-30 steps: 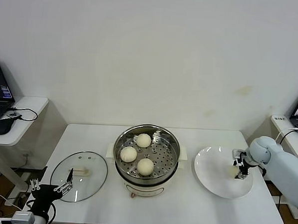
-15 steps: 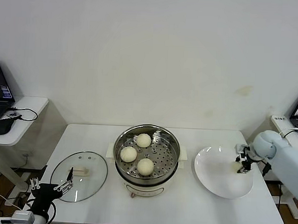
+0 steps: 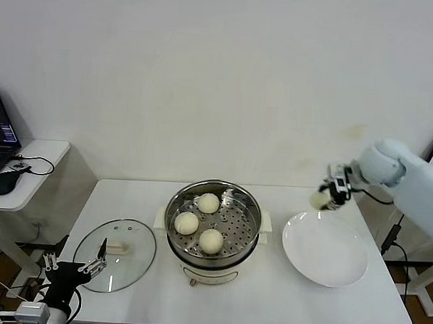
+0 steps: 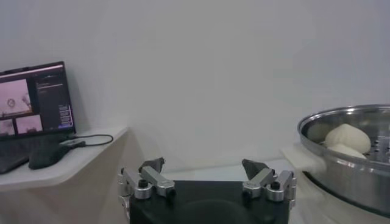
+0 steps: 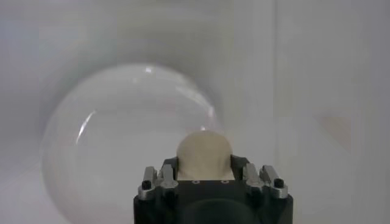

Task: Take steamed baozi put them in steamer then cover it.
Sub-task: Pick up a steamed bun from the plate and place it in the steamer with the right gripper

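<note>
The right gripper [image 3: 329,196] has come up off the white plate [image 3: 325,249] and now hangs in the air at the right of the head view, above the plate's far edge. A second ago it was low over the plate with its fingers around the last bun; now the plate is bare and that bun [image 3: 319,200] rides between the fingers, which are closed snugly on it. The right wrist view confirms the hold: the bun [image 5: 204,155] sits just ahead of the gripper body, with the plate [image 5: 91,152] well below it.

That means the pick is done and the carry has begun. Three buns [image 3: 186,222] [image 3: 208,202] [image 3: 211,240] already lie on the perforated tray of the steamer [image 3: 211,231] at the centre of the frame, with free room on the tray's right side, so this fourth bun looks to be the last one to go in.

The glass lid [image 3: 116,254] lies flat on the table at the lower left, not yet used. The left gripper [image 3: 74,268] waits just in front of it at the bottom left corner, fingers spread wide and holding nothing; in the left wrist view, the steamer [image 4: 350,155] shows at the right edge.
</note>
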Controlling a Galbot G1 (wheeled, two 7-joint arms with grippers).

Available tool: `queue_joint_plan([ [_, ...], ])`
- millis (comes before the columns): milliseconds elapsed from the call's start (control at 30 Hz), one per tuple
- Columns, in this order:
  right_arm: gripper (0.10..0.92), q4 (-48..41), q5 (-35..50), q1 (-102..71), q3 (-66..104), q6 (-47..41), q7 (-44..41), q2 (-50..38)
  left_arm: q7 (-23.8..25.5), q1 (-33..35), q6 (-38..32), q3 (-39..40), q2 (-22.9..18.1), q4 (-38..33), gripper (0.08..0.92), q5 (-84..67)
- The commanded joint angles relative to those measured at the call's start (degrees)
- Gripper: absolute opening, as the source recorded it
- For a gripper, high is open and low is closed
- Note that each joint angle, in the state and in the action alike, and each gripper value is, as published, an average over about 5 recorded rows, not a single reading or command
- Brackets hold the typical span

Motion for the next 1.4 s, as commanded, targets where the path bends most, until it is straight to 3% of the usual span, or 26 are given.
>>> queue_joint_plan([
  [33,0.558,9.46,18.4,16.84,-13.64,-9.77,4.7,11.13,-0.04,-0.08,0.05,0.17,-0.18,0.08,0.823,0.17],
  [267,0.56,8.53,22.91,13.24,-14.89,-14.18,9.46,17.81,-0.03,-0.31,-0.05,0.22,-0.9,0.29,0.823,0.43],
  [500,0.56,4.77,21.57,7.59,-16.33,-15.34,11.07,21.95,0.11,-0.42,-0.09,0.05,-1.0,0.38,0.823,0.36],
  [1400,0.56,-2.17,11.63,-0.63,-12.59,-13.83,11.6,23.64,0.34,-1.69,0.05,0.51,-1.16,0.69,0.823,0.32],
])
